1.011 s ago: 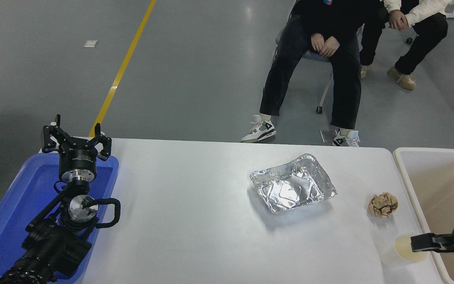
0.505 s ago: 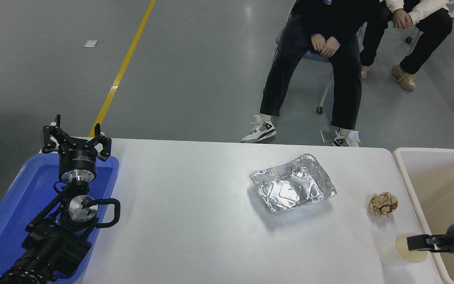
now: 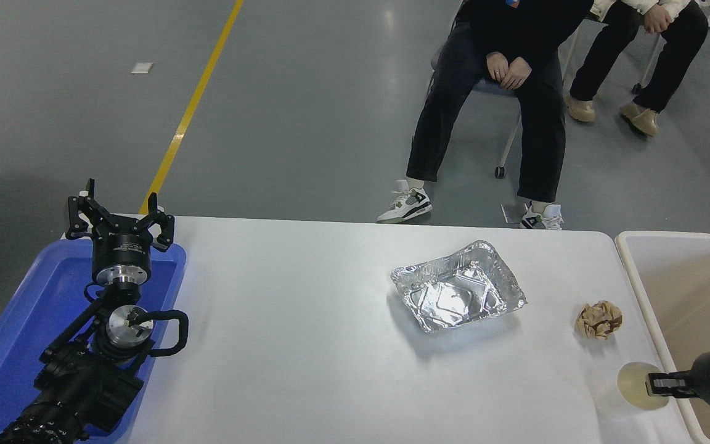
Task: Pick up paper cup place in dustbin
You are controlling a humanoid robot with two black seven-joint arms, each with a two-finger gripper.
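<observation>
Head view: cup (image 3: 635, 385) stands upright on the table (image 3: 306, 345), near the table's front right corner, cream inside showing. Right gripper (image 3: 656, 386) comes in from the right edge, pointing nearly straight down, its tip over the cup's right rim; one finger (image 3: 663, 385) seems to reach inside the cup mouth. Jaws: cannot tell whether they grip the rim or stand apart, only a single dark tip shows. Right arm body hangs over the bin's near-left rim. Bin (image 3: 632, 271) sits just right of the table, beige inside with thick cream rim, cut off by the right edge of the frame. Paper ball (image 3: 599, 320), brown and crumpled, lies on the table behind the cup, near but apart from it. Foil tray (image 3: 458, 295) sits left of the ball, mid-table, dented, open side up. Left gripper (image 3: 119, 217) is parked at the lower left over the far end of the blue tray (image 3: 16, 327), fingers (image 3: 76, 216) spread wide, holding nothing. Blue tray lies at the table's left end. Two people sit on chairs past the far side; person (image 3: 503, 80) in dark clothes, hands (image 3: 508, 71) clasped on the knees, second person (image 3: 632, 43) top right.
</observation>
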